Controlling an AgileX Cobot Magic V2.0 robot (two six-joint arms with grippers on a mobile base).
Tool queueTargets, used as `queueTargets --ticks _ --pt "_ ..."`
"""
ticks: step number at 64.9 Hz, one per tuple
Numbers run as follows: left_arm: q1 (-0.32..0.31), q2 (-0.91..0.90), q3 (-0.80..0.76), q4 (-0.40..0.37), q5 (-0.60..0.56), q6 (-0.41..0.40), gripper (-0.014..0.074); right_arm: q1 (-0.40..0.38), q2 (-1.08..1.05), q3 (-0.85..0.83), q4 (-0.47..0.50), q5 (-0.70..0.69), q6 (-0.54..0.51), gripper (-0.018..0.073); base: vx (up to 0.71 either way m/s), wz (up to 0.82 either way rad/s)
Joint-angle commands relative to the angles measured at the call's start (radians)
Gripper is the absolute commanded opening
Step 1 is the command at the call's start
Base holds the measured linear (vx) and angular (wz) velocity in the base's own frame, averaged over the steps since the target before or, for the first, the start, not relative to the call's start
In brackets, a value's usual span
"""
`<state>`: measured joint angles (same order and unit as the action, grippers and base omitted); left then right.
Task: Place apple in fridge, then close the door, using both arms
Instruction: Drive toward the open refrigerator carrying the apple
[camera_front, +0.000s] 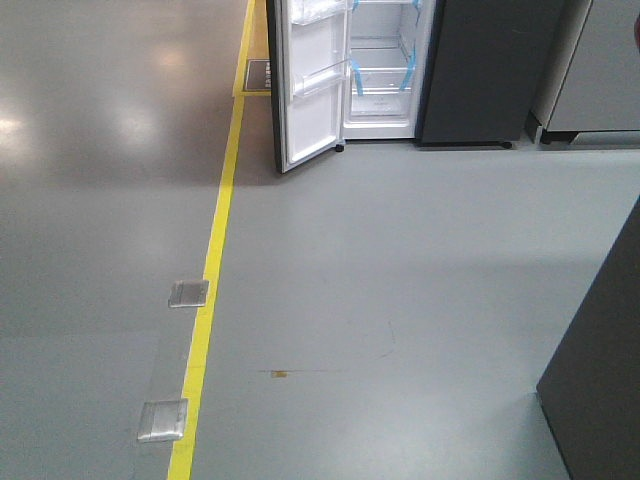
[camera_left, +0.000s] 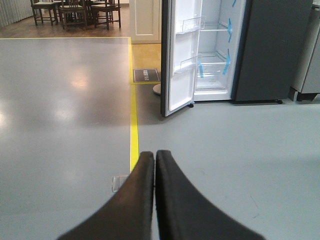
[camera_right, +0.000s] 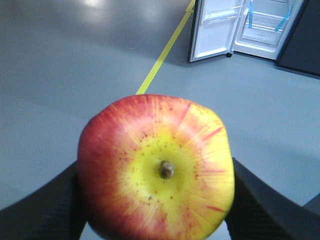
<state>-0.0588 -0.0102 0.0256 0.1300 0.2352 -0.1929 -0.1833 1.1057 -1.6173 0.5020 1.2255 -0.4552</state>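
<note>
the apple (camera_right: 156, 167), stem dimple toward the camera, is pinched between the fingers (camera_right: 45, 205) of the right end effector (camera_right: 156, 215), above grey floor (camera_right: 75, 75). the left end effector (camera_left: 155, 167) is empty, fingers pressed together. well ahead, the fridge (camera_front: 385, 100) stands with its door (camera_front: 310, 90) swung open.

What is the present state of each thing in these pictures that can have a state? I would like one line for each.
apple: gripped, stem end facing the wrist camera, not yet in the fridge.
fridge: open, white interior showing.
door: swung wide open.
left gripper: shut, holding nothing.
right gripper: shut on the apple.
</note>
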Motion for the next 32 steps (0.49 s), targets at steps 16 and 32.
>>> queueTargets --ticks 16,32 --pt "0.001 -0.017 0.028 -0.001 -0.071 -0.007 -0.0006 -0.003 -0.013 -0.028 0.034 -0.066 -0.007 -0.0008 0.26 0.00" --pt "0.001 -0.017 0.028 -0.001 -0.071 -0.007 -0.0006 -0.003 -0.013 -0.028 0.034 -0.066 -0.007 -0.0008 0.26 0.00"
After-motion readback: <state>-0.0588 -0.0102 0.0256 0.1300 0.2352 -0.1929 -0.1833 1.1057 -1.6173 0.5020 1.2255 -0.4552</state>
